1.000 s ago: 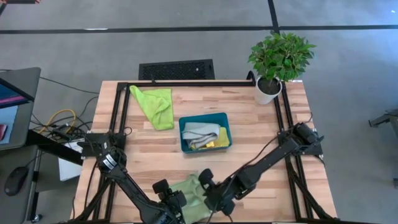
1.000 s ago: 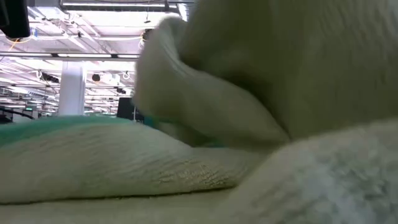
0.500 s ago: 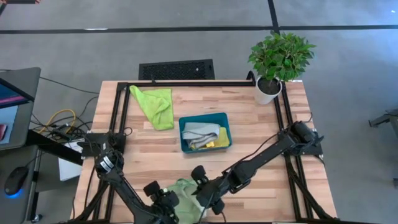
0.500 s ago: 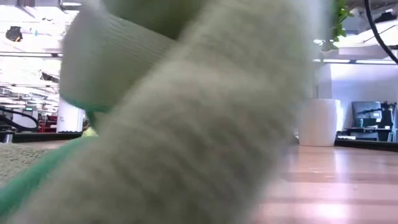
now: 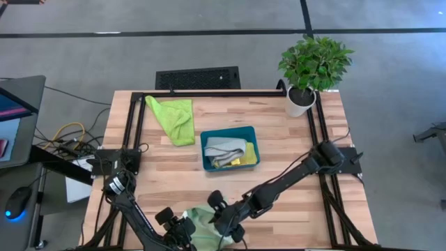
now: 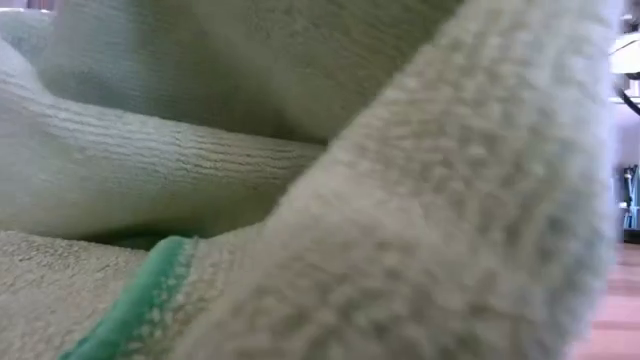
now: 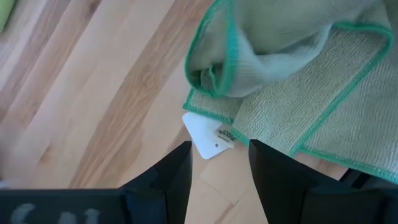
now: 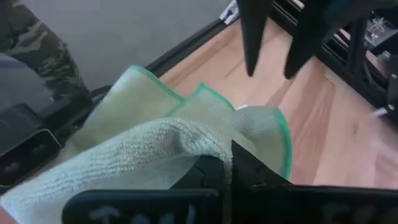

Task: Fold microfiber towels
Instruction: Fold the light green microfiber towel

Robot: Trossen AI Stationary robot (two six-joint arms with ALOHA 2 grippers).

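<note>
peeking from sage towel [image 7: 292,74] hem: white tag [image 7: 208,138], print unreadable

Left pincer [image 5: 182,229]: low at the desk's near edge, fingers [image 7: 171,180] parted, holding nothing.
Right pincer [image 5: 217,222]: just beside it, clamped on cloth.

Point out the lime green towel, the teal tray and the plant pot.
lime green towel [image 5: 175,120]: high view, middle of the cloth.
teal tray [image 5: 205,150]: high view, its left rim.
plant pot [image 5: 298,106]: high view, white side wall.
</note>
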